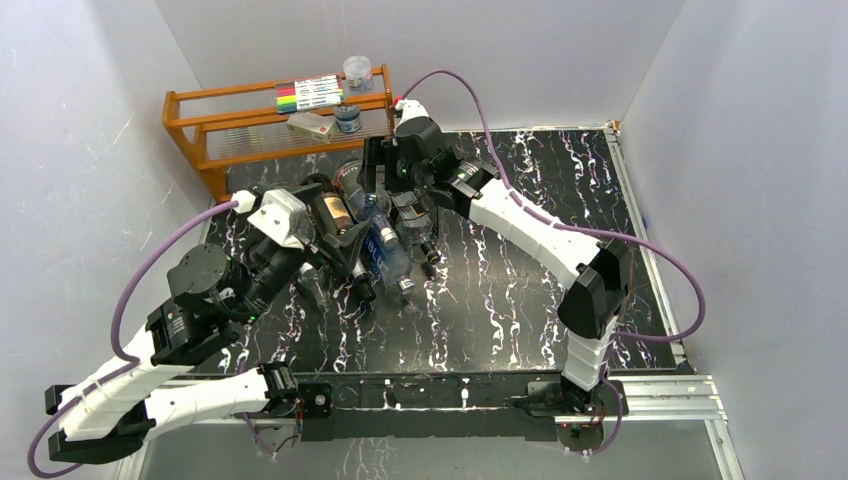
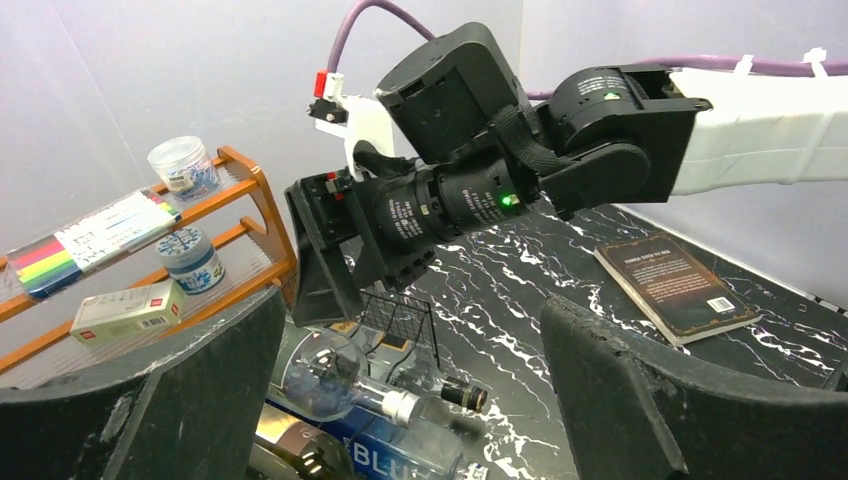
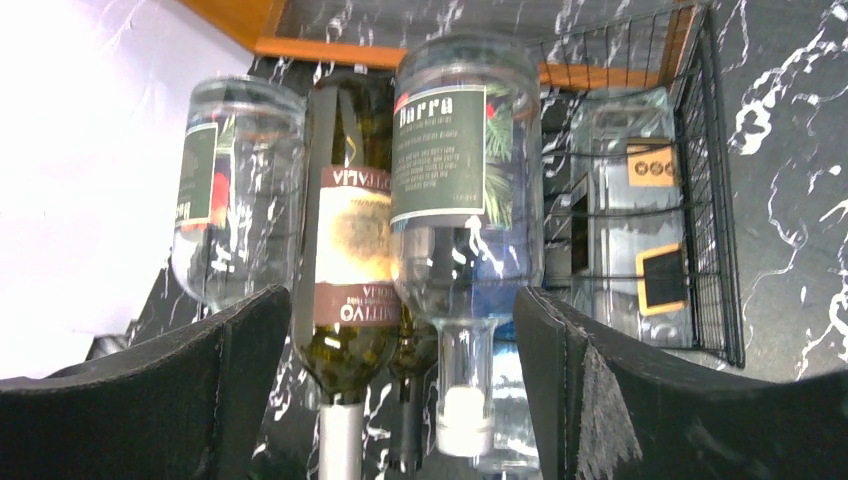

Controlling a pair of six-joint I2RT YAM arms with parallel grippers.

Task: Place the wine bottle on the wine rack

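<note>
The wine bottle [image 3: 350, 260] lay on its side in the wine rack [image 3: 715, 200], base away from my right wrist and neck pointing back at it. It was dark green glass with a cream label framed by maroon bands, the lettering upside down from where I looked, and a pale silvery sleeve ran down its neck. From above it showed as the brown-labelled bottle [image 1: 335, 212] in the crowd at the far left of the table [image 1: 520, 290], just in front of the orange shelf [image 1: 280, 120].

The rack was low black wire, its upright grid end standing on the right side of the row. A clear bottle with a green label [image 3: 465, 170] lay close against the wine bottle, seemingly a little higher. Another clear bottle [image 3: 235, 210] lay on the other side, and a square bottle with orange tags [image 3: 625, 220] rested by the grid.

My right pincer [image 3: 400, 320] stood wide over the bottle necks, gripping nothing. My left pincer [image 2: 410, 330] was also spread wide and empty, facing the rack from nearby.
</note>
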